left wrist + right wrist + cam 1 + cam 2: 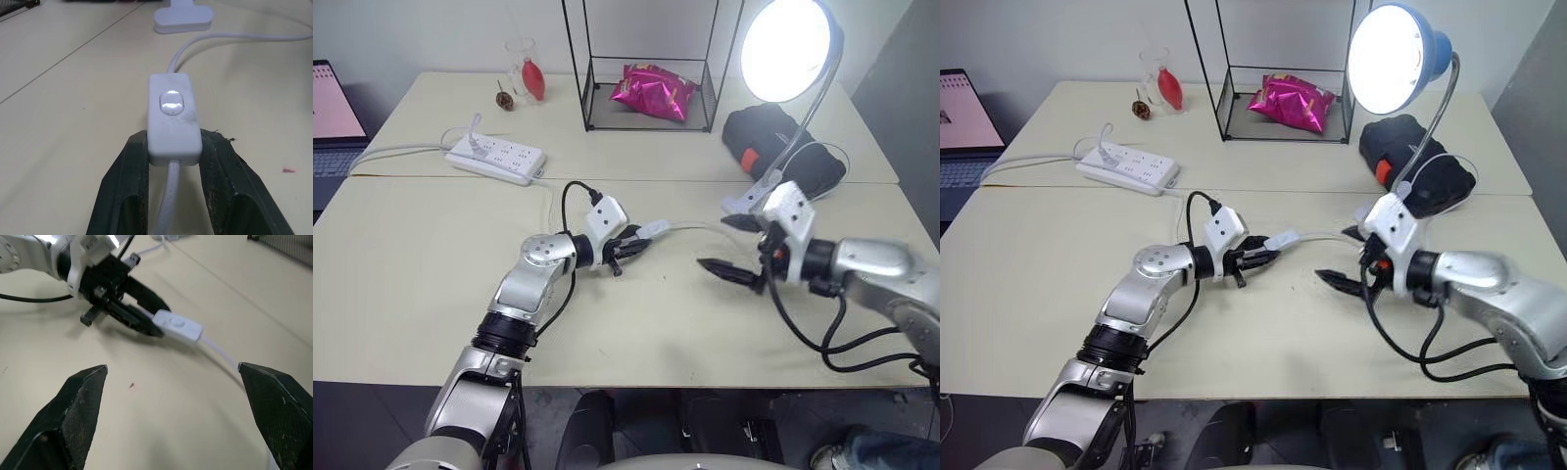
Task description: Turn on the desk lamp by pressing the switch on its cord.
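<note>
Desk lamp (1393, 59) lit — blue shade, silver gooseneck, white clip base.
Switch (173, 116), white oblong, lies level above the table; thin white cord (230, 37) curves toward the base.

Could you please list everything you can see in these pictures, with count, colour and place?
desk lamp: one, blue shade, lit, at the right back of the table
switch: one, white, at mid table
cord: one, white, from the switch towards the lamp
power strip: one, white, left back
snack bag: one, pink, inside the wire frame
wire frame: one, black, back middle
black bag: one, behind the lamp's base
glass: one, clear, back left, a red thing beside it
laptop: one, at the far left edge
table: beige
left gripper: black, shut on the switch
right gripper: black, open, off the switch
</note>
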`<state>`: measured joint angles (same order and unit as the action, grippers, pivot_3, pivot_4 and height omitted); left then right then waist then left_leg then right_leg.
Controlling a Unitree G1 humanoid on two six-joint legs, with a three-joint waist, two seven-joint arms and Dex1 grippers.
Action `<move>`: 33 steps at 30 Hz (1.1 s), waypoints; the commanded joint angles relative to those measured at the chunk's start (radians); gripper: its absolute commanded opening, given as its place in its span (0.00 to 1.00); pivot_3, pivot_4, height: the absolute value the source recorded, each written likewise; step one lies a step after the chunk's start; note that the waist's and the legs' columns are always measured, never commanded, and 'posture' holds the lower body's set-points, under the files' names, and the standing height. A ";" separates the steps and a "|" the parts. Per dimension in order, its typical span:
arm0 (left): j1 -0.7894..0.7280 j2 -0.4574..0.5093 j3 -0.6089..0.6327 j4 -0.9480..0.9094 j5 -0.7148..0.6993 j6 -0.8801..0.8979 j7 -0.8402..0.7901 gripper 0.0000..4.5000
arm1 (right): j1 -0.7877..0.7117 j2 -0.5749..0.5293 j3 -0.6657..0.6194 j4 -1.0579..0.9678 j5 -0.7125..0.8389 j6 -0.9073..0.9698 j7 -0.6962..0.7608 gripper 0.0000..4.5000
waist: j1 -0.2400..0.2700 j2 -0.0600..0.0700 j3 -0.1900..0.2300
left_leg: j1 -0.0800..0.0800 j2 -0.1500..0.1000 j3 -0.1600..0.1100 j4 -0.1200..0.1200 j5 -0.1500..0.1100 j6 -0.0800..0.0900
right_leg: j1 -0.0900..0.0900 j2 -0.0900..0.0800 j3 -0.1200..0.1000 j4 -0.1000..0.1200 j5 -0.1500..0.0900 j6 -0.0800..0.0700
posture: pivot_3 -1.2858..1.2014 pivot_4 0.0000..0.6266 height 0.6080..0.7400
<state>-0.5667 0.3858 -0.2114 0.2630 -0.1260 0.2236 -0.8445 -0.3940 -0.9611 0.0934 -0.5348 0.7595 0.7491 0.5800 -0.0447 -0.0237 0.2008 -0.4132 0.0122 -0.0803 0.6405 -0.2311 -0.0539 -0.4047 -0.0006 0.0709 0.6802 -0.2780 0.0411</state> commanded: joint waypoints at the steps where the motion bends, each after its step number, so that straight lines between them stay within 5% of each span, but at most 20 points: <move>1: -0.008 -0.012 -0.005 0.039 0.018 -0.069 -0.013 0.24 | -0.020 -0.059 -0.085 0.025 -0.042 -0.054 0.127 1.00 | 0.004 0.000 0.000 | -0.001 0.000 0.000 0.001 0.000 0.000 | 0.000 0.000 0.000 0.000 0.000 0.000 | 0.52 0.24 1.00; 8: -0.008 -0.018 -0.003 0.093 0.029 -0.111 -0.049 0.24 | -0.032 -0.057 -0.127 0.051 -0.076 -0.055 0.193 1.00 | 0.010 0.000 0.000 | -0.002 0.000 0.000 0.004 0.000 0.000 | 0.000 0.000 0.000 0.000 0.002 0.002 | 0.52 0.24 1.00; 10: -0.009 -0.018 0.000 0.100 0.026 -0.110 -0.055 0.40 | -0.030 -0.054 -0.130 0.051 -0.083 -0.052 0.203 1.00 | 0.012 0.000 0.000 | -0.002 0.000 0.000 0.005 0.000 0.000 | 0.000 0.000 0.000 0.000 0.002 0.003 | 0.52 0.24 1.00; 23: 0.046 0.057 0.090 -0.103 -0.051 -0.012 -0.090 0.99 | -0.058 -0.033 -0.120 0.090 -0.141 -0.075 0.256 1.00 | 0.012 0.000 0.000 | -0.002 0.000 0.000 0.005 0.000 0.000 | 0.000 0.000 0.000 0.001 0.002 0.003 | 0.52 0.24 1.00; 33: 0.184 0.281 0.293 -0.484 -0.177 0.254 -0.061 0.99 | -0.024 -0.002 -0.142 0.195 -0.208 -0.229 0.379 1.00 | 0.010 0.000 0.000 | -0.001 0.000 0.000 0.005 0.000 0.000 | 0.000 -0.001 0.000 0.000 0.002 0.003 | 0.52 0.24 1.00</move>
<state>-0.3946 0.6284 0.0176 -0.1500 -0.2736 0.4518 -0.9086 -0.4186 -0.9634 -0.0087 -0.3490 0.5684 0.5718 0.9255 -0.0351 -0.0235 0.2008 -0.4147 0.0127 -0.0806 0.6451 -0.2311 -0.0539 -0.4046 -0.0013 0.0708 0.6808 -0.2757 0.0437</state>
